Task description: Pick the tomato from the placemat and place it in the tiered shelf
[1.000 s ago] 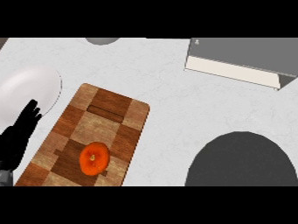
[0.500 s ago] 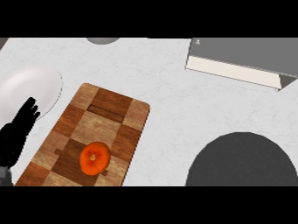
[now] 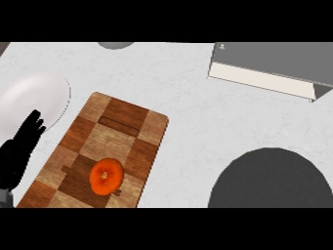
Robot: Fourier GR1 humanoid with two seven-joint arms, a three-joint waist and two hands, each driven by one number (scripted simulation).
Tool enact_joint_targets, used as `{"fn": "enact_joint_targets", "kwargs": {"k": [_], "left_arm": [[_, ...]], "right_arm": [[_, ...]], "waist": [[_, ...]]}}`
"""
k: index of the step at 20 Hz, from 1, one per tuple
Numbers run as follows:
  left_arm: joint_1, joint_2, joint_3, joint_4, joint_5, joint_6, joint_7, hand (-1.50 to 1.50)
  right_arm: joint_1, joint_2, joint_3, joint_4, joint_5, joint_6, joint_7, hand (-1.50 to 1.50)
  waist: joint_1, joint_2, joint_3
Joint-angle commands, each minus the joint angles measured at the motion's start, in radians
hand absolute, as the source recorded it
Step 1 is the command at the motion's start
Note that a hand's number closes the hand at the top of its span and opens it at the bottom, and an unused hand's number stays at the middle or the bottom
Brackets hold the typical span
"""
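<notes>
We're looking down at the counter (image 3: 190, 146) here. The tomato (image 3: 105, 176) sits on the near end of the checkered wooden placemat (image 3: 100, 156), and nothing is touching it. Our left hand (image 3: 14, 156) is just beside the mat's left edge, fingers straight and pointing up toward the white plate (image 3: 28, 100), holding nothing. So the tomato lies a bit to the right of that hand. The shelf (image 3: 284, 68) is way off at the top right, and a dark round mat (image 3: 273, 180) lies at the lower right.
</notes>
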Motion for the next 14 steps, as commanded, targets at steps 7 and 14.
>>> {"fn": "enact_joint_targets", "kwargs": {"k": [7, 14], "left_arm": [[-0.029, 0.003, 0.023, 0.047, -0.007, -0.029, -0.012, 0.0], [-0.005, -0.008, 0.023, 0.008, -0.021, -0.023, -0.004, 0.0]], "right_arm": [[-0.062, 0.015, 0.019, 0.301, 0.093, -0.148, -0.141, -1.5], [-0.107, -0.001, -0.097, 0.328, -0.022, -0.158, -0.2, -1.5]], "waist": [[0.003, 0.001, 0.0], [-0.003, -0.003, 0.0]]}}
